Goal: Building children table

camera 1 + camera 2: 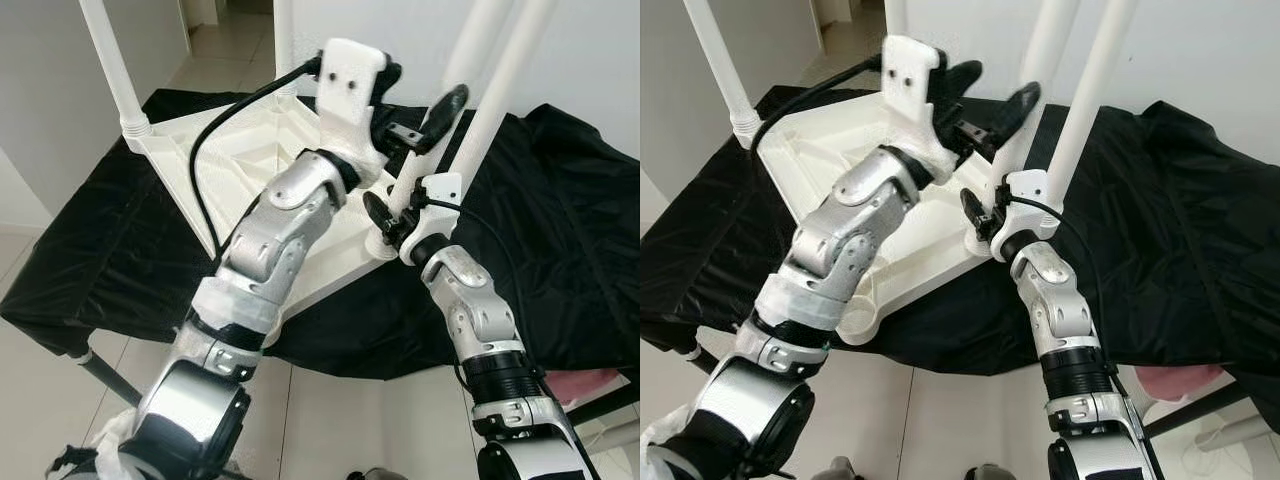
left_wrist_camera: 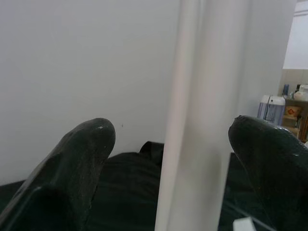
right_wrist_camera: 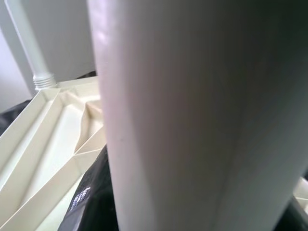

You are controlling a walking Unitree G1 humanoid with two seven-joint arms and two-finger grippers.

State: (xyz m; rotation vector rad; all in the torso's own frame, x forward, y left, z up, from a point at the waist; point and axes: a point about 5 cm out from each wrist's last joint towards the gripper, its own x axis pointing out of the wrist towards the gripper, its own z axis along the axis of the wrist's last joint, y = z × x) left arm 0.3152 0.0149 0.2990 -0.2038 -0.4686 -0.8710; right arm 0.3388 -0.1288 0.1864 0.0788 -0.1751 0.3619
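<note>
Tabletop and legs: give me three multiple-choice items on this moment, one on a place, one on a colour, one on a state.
1. Where does the tabletop lie?
A. on bare floor
B. on a black cloth
C. on a chair

2. What colour are the legs?
A. white
B. red
C. brown

3. How is the left pincer?
A. shut on a leg
B. open in front of a leg
C. hanging idle

Key: 1 B, the upturned top rests on the black cloth. 2 A, all legs in view are white. 3 B, in the left wrist view its fingers stand apart with the leg beyond their tips. The right pincer sits at that leg's base.
</note>
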